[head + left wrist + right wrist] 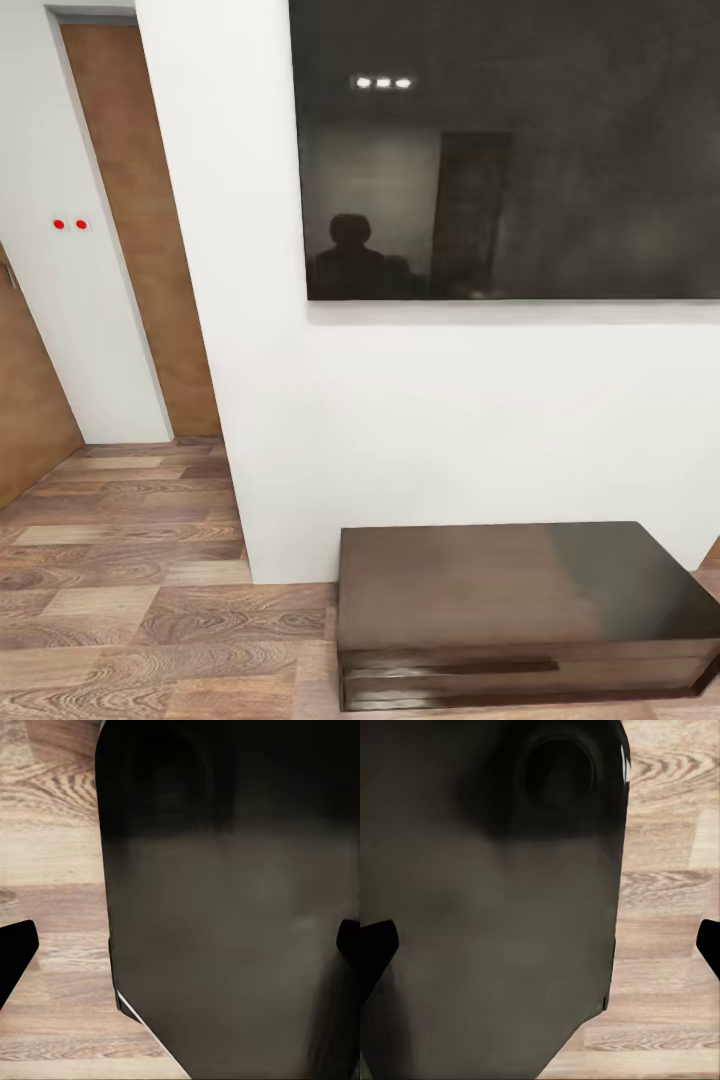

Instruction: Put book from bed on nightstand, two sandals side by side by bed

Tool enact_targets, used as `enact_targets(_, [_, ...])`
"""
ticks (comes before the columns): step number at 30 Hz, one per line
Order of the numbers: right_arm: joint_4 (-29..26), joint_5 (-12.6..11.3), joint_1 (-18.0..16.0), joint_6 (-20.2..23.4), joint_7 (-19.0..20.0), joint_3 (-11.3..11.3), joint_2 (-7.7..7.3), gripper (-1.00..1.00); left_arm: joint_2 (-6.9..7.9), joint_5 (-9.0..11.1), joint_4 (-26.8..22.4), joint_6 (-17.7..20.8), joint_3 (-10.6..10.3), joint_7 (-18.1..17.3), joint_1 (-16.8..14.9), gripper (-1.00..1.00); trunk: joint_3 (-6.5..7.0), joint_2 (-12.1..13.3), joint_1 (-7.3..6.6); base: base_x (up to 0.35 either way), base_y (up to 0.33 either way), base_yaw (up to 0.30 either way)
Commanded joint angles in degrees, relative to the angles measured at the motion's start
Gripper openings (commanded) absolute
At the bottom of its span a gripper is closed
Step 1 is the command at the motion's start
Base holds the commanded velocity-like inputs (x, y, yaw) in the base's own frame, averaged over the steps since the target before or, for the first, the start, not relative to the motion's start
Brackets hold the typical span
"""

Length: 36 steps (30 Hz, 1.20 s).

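The book, the bed, the sandals and the nightstand are out of view. My left gripper (pixel 184 952) is open, its two black fingertips (pixel 15 949) far apart with nothing between them. It hangs over a dark rounded body (pixel 225 907) and wood-plank floor (pixel 52 832). My right gripper (pixel 544 949) is open too, with its fingertips (pixel 375 945) spread wide and empty above the same kind of dark body (pixel 487 907) and floor (pixel 667 907).
A long low dark-brown TV cabinet (pixel 510 600) stands against a white wall (pixel 400 420), under a large black screen (pixel 510 150). Left of the wall corner, a brown door (pixel 140 230) sits in a recess, with another brown door (pixel 25 420) at far left. Wood-plank floor (pixel 120 600) lies open at left.
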Motion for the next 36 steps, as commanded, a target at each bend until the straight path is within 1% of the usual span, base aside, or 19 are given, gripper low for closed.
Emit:
enact_targets(1, [-0.1, -0.3, -0.3, 0.1, 0.3, -0.3, 0.33, 1.0, 0.08, -0.1, 0.3, 0.2, 0.0, -0.3, 0.0, 1.0, -0.03, 0.0, 0.0, 0.0, 0.0, 0.0])
enact_targets(3, [-0.1, -0.6, -0.4, 0.1, 0.7, -0.3, 0.81, 1.0, 0.08, 0.0, 0.4, 0.2, 0.1, -0.3, 0.0, 1.0, -0.03, 0.0, 0.0, 0.0, 0.0, 0.0])
enact_targets(32, [-0.1, -0.6, -0.4, 0.1, 0.7, -0.3, 0.81, 1.0, 0.08, 0.0, 0.4, 0.2, 0.1, -0.3, 0.0, 1.0, -0.03, 0.0, 0.0, 0.0, 0.0, 0.0])
enact_targets(36, [0.0, -0.6, -0.5, 0.1, 0.6, -0.4, 0.87, 1.0, 0.21, -0.1, 0.4, 0.2, 0.0, -0.2, -0.1, 1.0, -0.03, 0.0, 0.0, 0.0, 0.0, -0.08])
